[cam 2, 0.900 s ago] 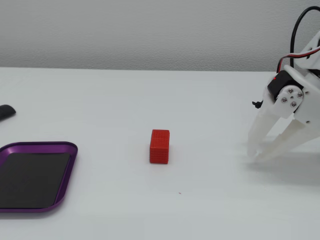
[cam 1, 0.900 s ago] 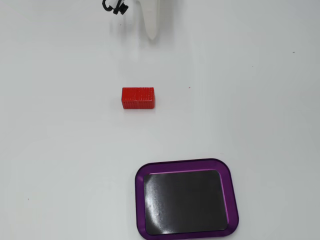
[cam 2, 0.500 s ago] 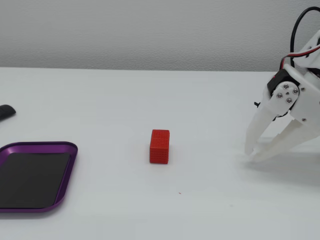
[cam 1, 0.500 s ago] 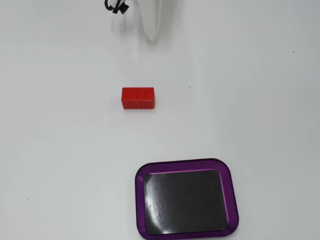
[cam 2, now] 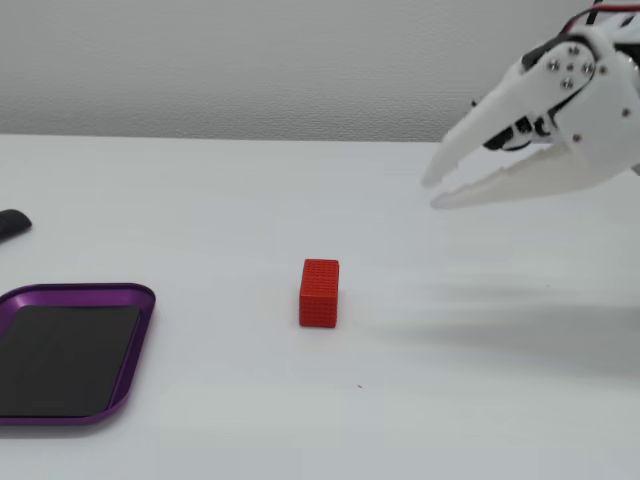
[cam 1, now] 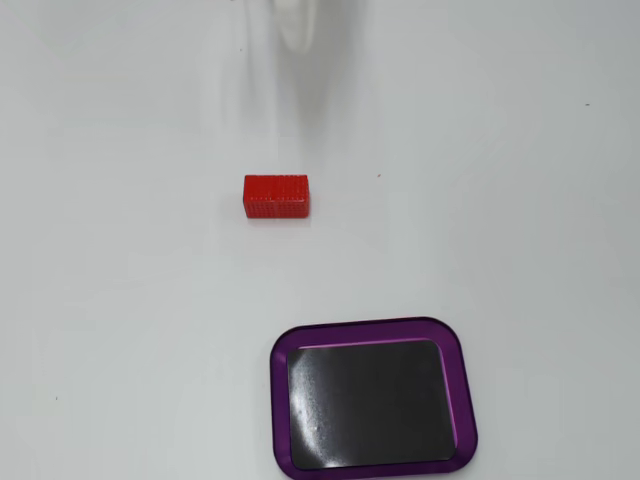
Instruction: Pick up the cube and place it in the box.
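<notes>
The cube (cam 1: 276, 196) is a small red block with a dotted texture, lying on the white table; it also shows in the other fixed view (cam 2: 319, 292). The box (cam 1: 372, 397) is a purple-rimmed tray with a black inside, empty, near the front edge; it shows at the lower left in the other fixed view (cam 2: 133, 300). My white gripper (cam 2: 430, 193) is open and empty, in the air to the right of the cube and well above the table. In a fixed view only a blurred white part of the arm (cam 1: 300, 25) shows at the top edge.
A small dark object (cam 2: 12, 224) lies at the left edge of the table, behind the box. A pale wall stands behind the table.
</notes>
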